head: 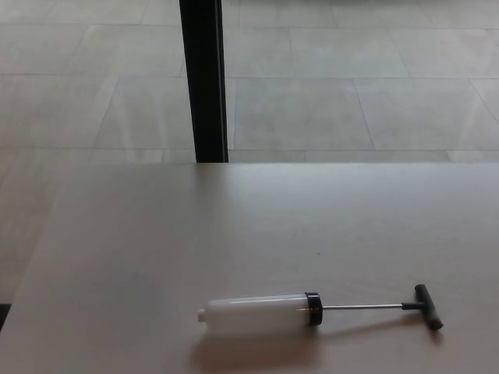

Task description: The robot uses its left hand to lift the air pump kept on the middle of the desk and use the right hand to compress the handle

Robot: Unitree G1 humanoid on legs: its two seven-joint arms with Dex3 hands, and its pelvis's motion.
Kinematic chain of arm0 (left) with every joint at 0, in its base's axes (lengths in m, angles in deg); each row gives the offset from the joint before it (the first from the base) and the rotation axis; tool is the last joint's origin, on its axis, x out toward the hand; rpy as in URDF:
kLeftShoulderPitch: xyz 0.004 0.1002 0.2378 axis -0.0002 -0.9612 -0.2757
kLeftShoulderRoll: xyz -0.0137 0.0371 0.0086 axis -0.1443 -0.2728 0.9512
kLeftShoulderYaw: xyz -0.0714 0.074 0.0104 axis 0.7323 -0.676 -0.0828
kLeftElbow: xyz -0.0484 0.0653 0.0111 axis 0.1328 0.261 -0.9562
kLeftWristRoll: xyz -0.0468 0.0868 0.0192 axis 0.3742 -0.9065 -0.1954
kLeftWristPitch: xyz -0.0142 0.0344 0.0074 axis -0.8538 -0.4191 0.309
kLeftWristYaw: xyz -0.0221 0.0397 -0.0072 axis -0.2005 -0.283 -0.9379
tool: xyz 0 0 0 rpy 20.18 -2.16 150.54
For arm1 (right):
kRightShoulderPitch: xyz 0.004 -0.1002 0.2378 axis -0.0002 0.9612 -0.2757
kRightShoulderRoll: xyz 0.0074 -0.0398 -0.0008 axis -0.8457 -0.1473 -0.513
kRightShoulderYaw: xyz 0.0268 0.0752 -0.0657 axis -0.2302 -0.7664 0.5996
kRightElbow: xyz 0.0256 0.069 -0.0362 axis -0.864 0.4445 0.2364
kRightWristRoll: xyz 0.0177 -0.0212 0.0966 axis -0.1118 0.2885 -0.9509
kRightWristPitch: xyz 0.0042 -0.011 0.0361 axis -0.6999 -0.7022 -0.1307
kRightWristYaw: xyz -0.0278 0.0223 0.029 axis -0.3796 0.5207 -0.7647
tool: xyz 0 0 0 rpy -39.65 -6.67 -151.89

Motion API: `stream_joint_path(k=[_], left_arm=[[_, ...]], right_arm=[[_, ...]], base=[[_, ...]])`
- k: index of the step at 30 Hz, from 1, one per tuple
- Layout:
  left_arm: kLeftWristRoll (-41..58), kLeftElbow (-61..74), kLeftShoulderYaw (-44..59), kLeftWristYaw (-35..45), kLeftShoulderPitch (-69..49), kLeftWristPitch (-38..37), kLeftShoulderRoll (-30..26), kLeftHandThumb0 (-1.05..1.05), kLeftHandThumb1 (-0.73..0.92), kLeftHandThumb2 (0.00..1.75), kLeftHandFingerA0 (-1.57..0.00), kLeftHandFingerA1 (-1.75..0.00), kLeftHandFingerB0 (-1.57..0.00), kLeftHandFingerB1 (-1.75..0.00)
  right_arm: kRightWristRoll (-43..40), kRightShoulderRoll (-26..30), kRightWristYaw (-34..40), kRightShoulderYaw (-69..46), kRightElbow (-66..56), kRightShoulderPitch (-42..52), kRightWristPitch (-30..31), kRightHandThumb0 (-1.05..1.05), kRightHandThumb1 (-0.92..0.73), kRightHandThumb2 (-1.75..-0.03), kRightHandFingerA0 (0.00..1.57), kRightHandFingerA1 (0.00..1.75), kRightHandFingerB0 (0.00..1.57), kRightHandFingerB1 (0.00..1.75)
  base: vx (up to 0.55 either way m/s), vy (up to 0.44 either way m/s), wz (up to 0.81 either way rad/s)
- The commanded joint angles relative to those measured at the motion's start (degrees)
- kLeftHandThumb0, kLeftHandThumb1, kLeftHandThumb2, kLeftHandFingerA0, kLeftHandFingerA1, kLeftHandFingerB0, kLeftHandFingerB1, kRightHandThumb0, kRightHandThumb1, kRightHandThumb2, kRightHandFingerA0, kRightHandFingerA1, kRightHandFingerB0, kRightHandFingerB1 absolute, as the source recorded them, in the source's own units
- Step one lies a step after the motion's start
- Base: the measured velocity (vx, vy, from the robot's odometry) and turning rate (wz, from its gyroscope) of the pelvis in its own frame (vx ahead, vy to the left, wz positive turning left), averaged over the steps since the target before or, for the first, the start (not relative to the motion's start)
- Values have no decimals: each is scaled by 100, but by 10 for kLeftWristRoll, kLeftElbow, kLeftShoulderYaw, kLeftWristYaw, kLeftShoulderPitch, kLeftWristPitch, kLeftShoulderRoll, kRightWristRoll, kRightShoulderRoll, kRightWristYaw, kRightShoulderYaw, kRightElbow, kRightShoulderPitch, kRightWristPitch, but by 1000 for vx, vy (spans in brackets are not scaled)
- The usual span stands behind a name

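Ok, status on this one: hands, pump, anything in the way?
Both hands out of view. Pump flat on the desk, untouched, rod out, handle toward the robot's right. Nothing near it.

Head view, downward over desk [156, 234]

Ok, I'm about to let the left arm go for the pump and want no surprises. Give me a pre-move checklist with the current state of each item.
1. Air pump lying flat on the desk, in view: ok.
2. White barrel clear of anything beside it, open for the left hand: ok.
3. Rod pulled out, so there is stroke to compress: ok.
4. Black T-handle unobstructed, at the pump's right end: ok.
5. Left hand position: cannot tell, not in view.
6. Right hand position: cannot tell, not in view.
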Motion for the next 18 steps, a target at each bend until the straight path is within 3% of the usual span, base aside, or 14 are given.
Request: stream_joint_path(k=[1,2,4,5,6,8,9,10,11,16,18], left_arm=[[-55,262,-77,-113,110,90,-24,-64,72,60,-26,-60,-27,-45],[-70,274,-94,-110,120,86,-26,-64,53,97,-32,-65,-16,-52],[-81,280,-103,-109,125,78,-26,-64,53,97,-32,-65,-16,-52],[-90,304,-130,-95,138,63,-21,-63,74,60,-26,-55,-25,-41],[-89,310,-146,-82,147,46,-15,-71,71,61,-23,-54,-22,-41],[-105,329,-185,-68,158,29,-5,-72,69,61,-21,-50,-22,-39],[-123,347,-202,-74,154,32,1,-75,68,61,-28,-47,-28,-37],[-147,364,-226,-79,154,33,7,-75,68,61,-28,-47,-28,-37],[-177,374,-254,-80,154,27,8,-76,67,61,-29,-46,-27,-38],[-220,380,-375,-40,160,-5,23,-76,66,60,-20,-49,-26,-38],[-255,398,-439,-40,152,31,38,-79,64,60,-24,-45,-29,-38]], right_arm=[[37,40,34,65,-164,-87,12,-81,-69,-105,5,45,9,44],[40,37,27,77,-178,-94,6,-81,-89,-68,7,42,18,31],[42,33,22,86,-192,-98,5,-81,-89,-68,7,42,18,31],[32,22,3,105,-234,-100,15,-83,-69,-107,5,47,8,41],[42,18,-3,120,-248,-102,2,-84,-90,-67,10,43,15,30],[41,6,-21,145,-273,-101,-6,-81,-89,-69,7,40,16,29],[57,6,-14,161,-293,-97,7,-86,-75,-85,13,45,14,36],[76,5,-7,178,-314,-90,20,-86,-75,-85,13,45,14,36],[101,5,-5,196,-313,-86,-2,-84,-92,-70,18,42,19,29],[113,-23,-10,259,-341,-74,-1,-85,-89,-68,23,42,24,30],[138,-36,-3,291,-322,-77,-19,-81,-92,-68,23,43,22,30]], base=[[0,0,0],[0,0,0],[0,0,0],[0,0,0],[0,0,0],[0,0,0],[0,0,0],[0,0,0],[0,0,0],[0,0,0],[0,0,0]])
